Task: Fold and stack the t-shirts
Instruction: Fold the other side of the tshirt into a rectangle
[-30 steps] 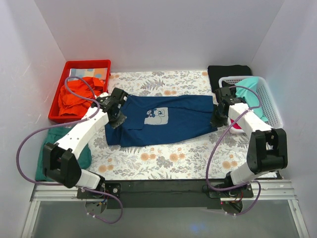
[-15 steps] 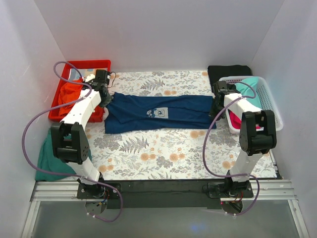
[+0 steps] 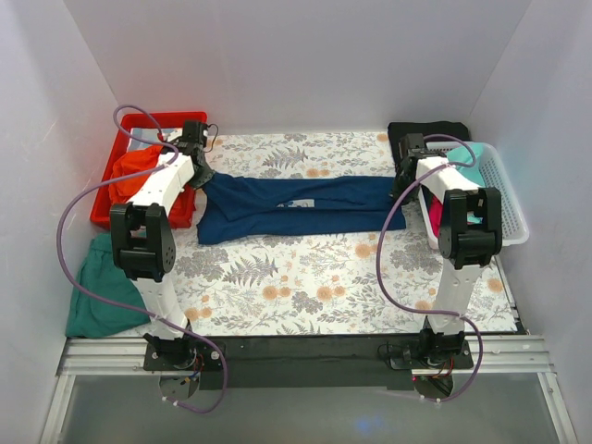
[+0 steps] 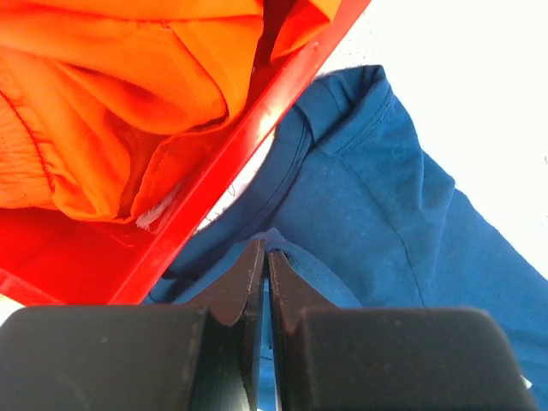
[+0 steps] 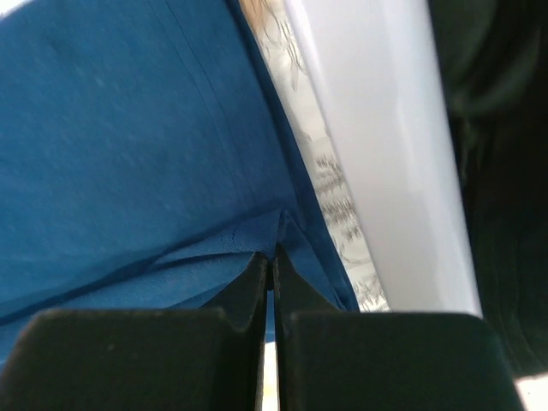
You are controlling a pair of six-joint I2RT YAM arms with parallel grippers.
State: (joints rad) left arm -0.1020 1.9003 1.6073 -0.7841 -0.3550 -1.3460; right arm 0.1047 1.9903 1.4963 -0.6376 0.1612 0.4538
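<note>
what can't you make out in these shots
- Top view: white basket contents, partly behind the right arm.
- Top view: red bin contents, covered by orange cloth.
- Right wrist view: navy t-shirt mostly cut off; black cloth blurred at the edge.

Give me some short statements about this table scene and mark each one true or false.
1. The left gripper and the right gripper are both shut on the navy t-shirt. True.
2. The red bin holds black cloth. False: it holds orange cloth.
3. The white basket stands at the table's right side. True.
4. The navy t-shirt hangs above the basket. False: it stretches across the floral table between the grippers.
</note>
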